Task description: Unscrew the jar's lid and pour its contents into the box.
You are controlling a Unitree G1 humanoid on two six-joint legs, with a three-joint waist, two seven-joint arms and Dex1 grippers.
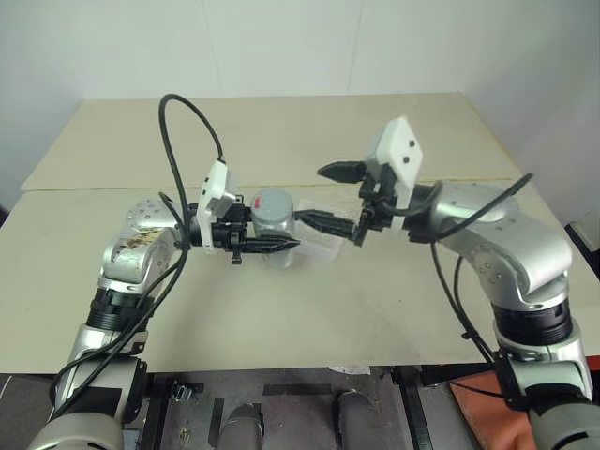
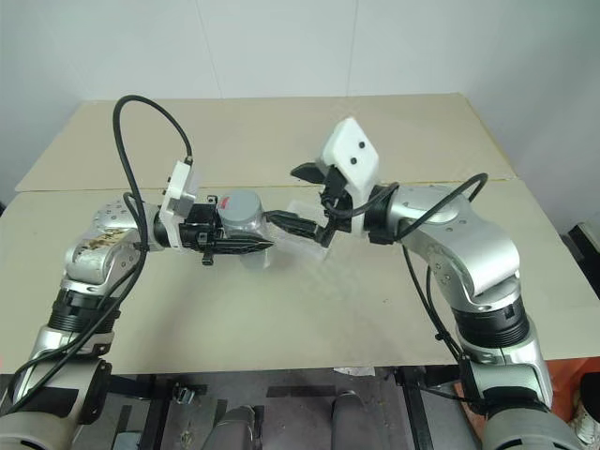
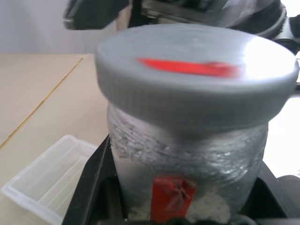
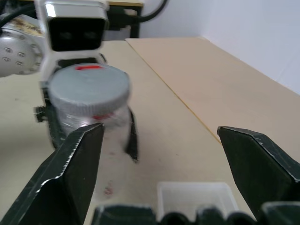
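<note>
Grey lid [image 1: 273, 202] on, I see my left claw [image 1: 281, 246] level, clamping the jar [image 1: 274, 225] above the box [image 1: 317, 242], right claw [image 1: 330, 195] wide beside it, bare counter [image 1: 281, 131] beyond.

The two head views look forward and down over the pale beige tabletop [image 1: 281, 309], sharing nearly the same scene. The left wrist camera sits very close to the silver cylindrical jar [image 3: 187, 159] with its flat grey lid [image 3: 197, 75]. The right wrist camera faces that jar from farther off.
</note>
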